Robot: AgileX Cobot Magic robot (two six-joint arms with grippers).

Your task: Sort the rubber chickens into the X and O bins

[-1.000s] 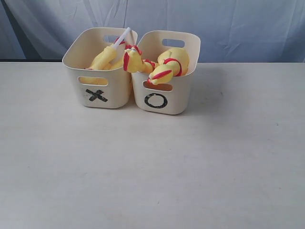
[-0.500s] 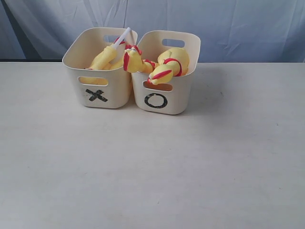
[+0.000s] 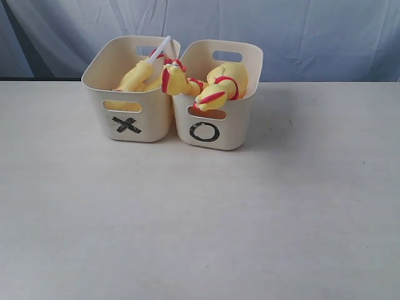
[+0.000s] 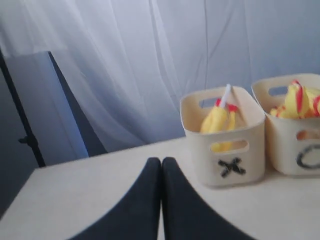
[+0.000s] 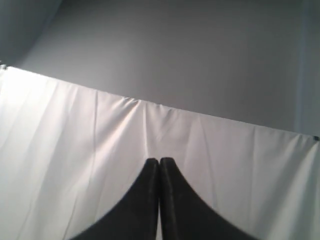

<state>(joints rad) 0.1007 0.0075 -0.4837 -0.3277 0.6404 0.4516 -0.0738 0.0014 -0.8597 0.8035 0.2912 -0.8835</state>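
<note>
The pale table point(image 3: 200, 225) is carrying everything. The X bin point(image 3: 153, 115) and the O bin point(image 3: 236, 125) are standing side by side on it, touching, near the backdrop. Large rubber chickens point(image 3: 224, 87) are lying curled in the O bin, and one point(image 3: 175, 80) is leaning over the rims where the bins meet. The small chicken point(image 3: 139, 74) with its white tube point(image 3: 160, 47) is sitting in the X bin. The left gripper point(image 4: 161, 162) is pointing across the table toward the X bin, fingers pressed together, holding nothing. The right gripper point(image 5: 159, 162) is facing white cloth point(image 5: 75, 150), fingers likewise pressed together.
</note>
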